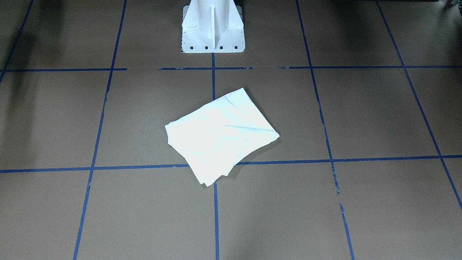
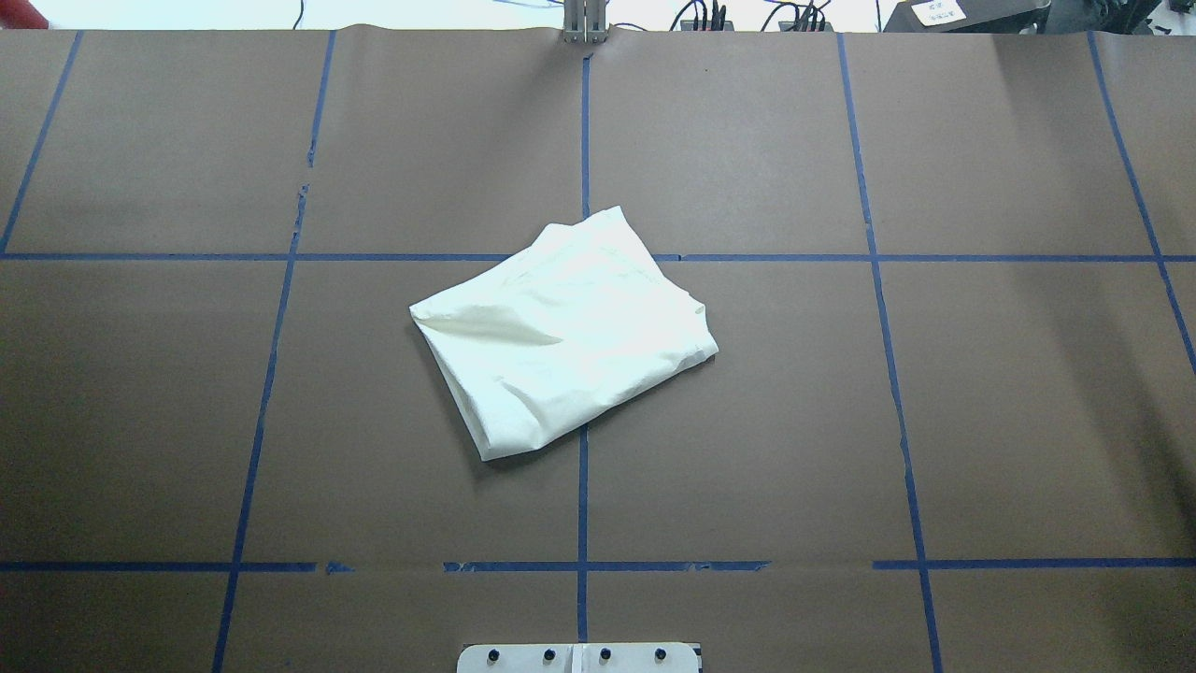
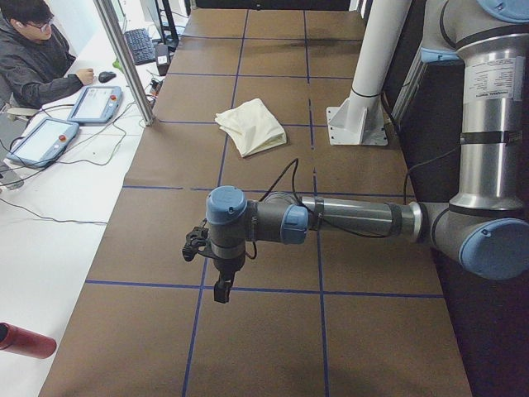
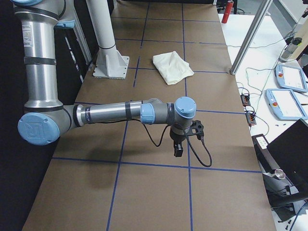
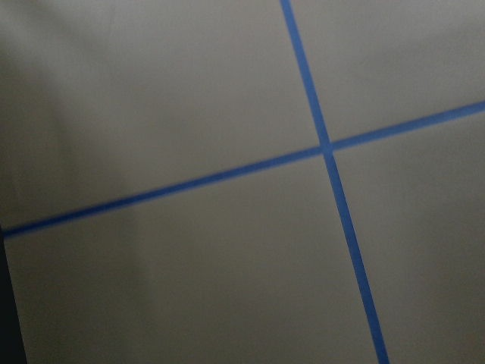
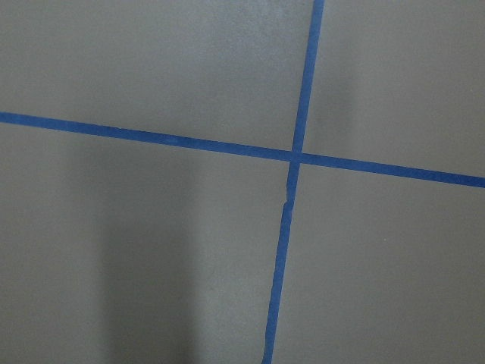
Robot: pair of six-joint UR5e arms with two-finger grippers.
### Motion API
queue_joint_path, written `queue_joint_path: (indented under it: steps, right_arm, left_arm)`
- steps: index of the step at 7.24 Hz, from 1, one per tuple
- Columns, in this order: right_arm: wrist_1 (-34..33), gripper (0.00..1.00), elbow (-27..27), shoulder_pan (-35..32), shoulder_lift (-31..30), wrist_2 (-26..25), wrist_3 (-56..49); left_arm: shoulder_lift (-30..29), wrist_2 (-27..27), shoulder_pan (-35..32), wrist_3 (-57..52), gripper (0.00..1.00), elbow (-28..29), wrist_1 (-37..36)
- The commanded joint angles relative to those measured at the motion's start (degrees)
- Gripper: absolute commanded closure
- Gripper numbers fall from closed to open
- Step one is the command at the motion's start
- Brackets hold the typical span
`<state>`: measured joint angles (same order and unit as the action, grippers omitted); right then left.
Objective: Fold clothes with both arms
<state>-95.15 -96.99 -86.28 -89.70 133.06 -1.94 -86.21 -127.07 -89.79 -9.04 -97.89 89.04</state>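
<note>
The cream shirt [image 1: 220, 133] lies folded into a skewed rectangular packet, plain side up, at the middle of the brown table [image 2: 981, 421]. It also shows in the overhead view [image 2: 561, 327], the left side view [image 3: 252, 126] and the right side view [image 4: 172, 66]. My left gripper [image 3: 221, 289] hangs above the table's left end, far from the shirt. My right gripper [image 4: 177, 150] hangs above the right end, also far off. Neither holds anything that I can see, and I cannot tell if they are open or shut. Both wrist views show only table and blue tape.
The white pedestal base [image 1: 213, 29] stands behind the shirt. Blue tape lines [image 2: 584, 467] grid the table. An operator [image 3: 33, 58] sits by teach pendants [image 3: 95, 103] beyond the far edge. A metal post [image 4: 250, 38] and a red bottle [image 3: 25, 341] stand nearby.
</note>
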Motion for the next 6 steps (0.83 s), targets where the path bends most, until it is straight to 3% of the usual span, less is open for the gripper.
queue_joint_path:
  steps: [1,6]
  right_arm:
    - [0.1,0.00,3.6,-2.8,0.0,4.5,-0.3]
    - [0.1,0.00,3.0,-3.9,-0.6,4.4,-0.2]
  left_arm:
    - [0.2,-3.7,0.0,-0.1,0.00,-1.2,-3.5]
    - [0.2,-3.7,0.0,-0.3,0.00,-1.0,-2.9]
